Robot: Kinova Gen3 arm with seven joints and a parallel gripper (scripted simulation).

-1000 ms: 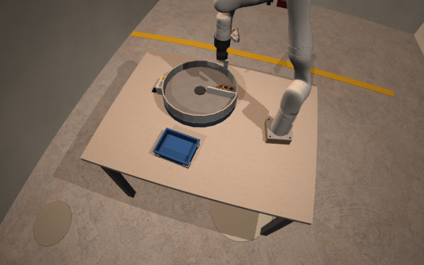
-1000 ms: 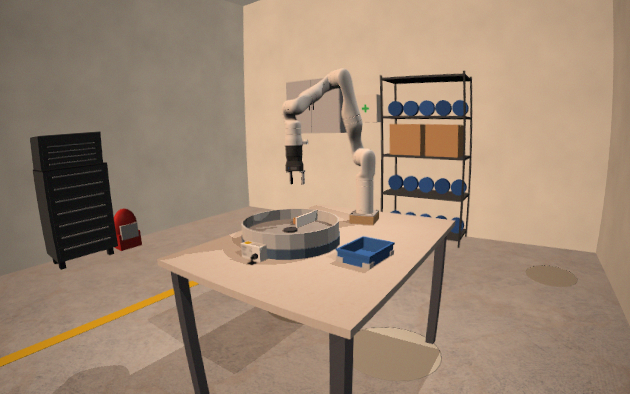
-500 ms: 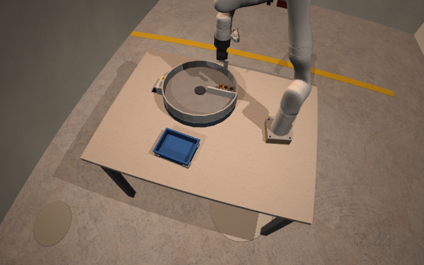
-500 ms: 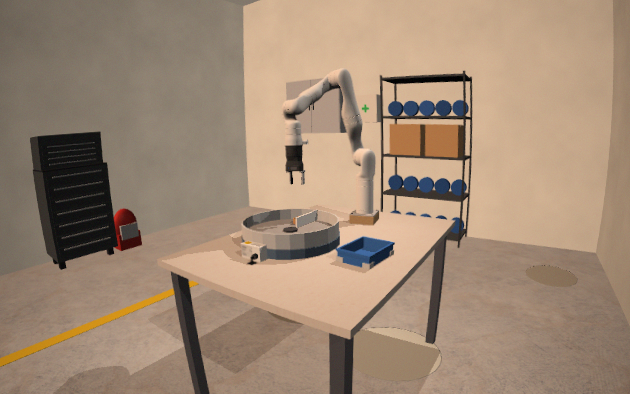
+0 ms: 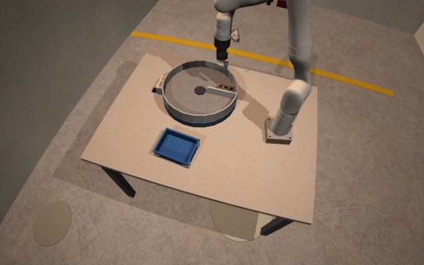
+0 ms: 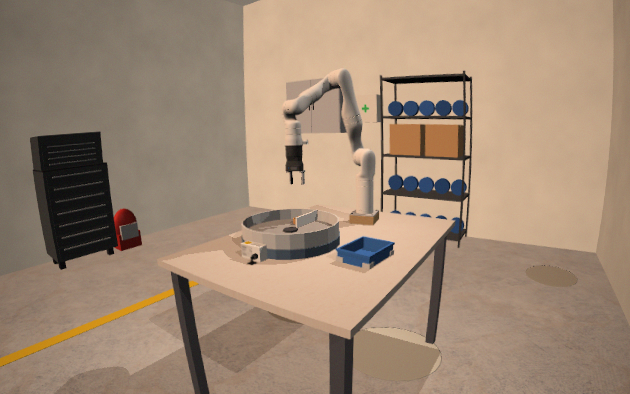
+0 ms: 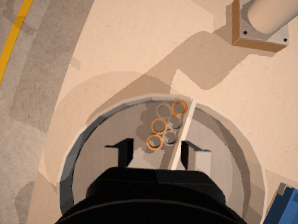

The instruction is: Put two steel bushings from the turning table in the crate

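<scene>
Pale tabletop [image 5: 245, 175] [image 6: 275, 285] [image 7: 120, 35]: below the gripper's [image 5: 225, 65] [image 6: 297, 178] [image 7: 157, 152] spread fingers, orange and grey bushings [image 5: 225, 87] [image 7: 159, 126] sit inside the turning table [image 5: 200, 118] [image 6: 300, 242] [image 7: 66, 186].

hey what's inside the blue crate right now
Only the bare floor of the crate shows from the top view; no bushing lies in it. The exterior view's near wall hides part of that floor.
</scene>
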